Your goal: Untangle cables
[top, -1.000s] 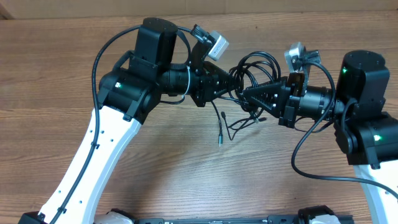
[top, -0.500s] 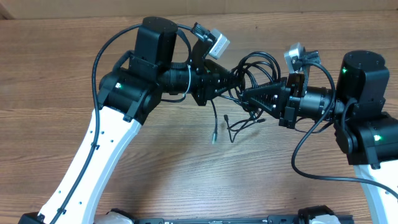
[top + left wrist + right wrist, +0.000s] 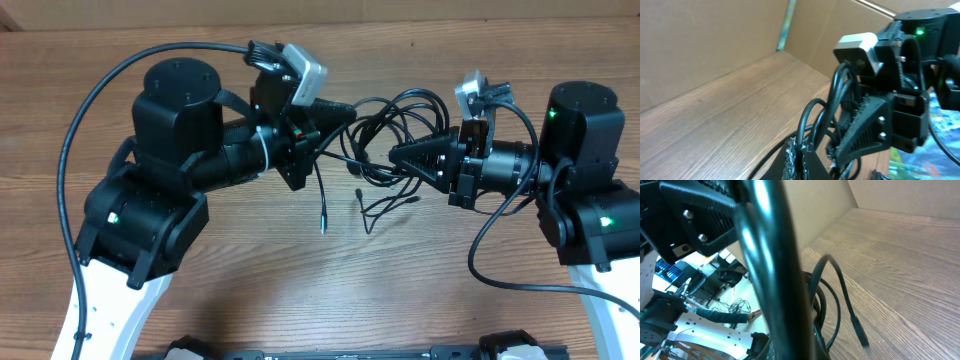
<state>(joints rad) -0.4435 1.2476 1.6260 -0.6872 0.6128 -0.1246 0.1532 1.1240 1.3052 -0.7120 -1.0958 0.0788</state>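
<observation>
The cables [image 3: 400, 125] are a knot of thin black loops hanging between my two grippers above the wooden table. My left gripper [image 3: 348, 107] is shut on one strand at the knot's left side. In the left wrist view its fingertips [image 3: 799, 154] pinch a cable [image 3: 807, 117] that arcs upward. My right gripper [image 3: 396, 155] is shut on the knot's right side. In the right wrist view a blurred cable [image 3: 772, 255] hides its jaws, and a loose end with a plug tip [image 3: 860, 330] hangs over the table. More loose ends [image 3: 323, 222] dangle below the knot.
Cardboard walls [image 3: 715, 35] stand along the far edge of the wooden table [image 3: 300, 290]. Each arm's own thicker black cable [image 3: 100, 90] loops beside it. The right arm's wrist camera [image 3: 475, 90] sits close to the knot.
My left arm has swung back and to the left, drawing its strand and the hanging plug end leftward. The right arm has stayed where it was.
</observation>
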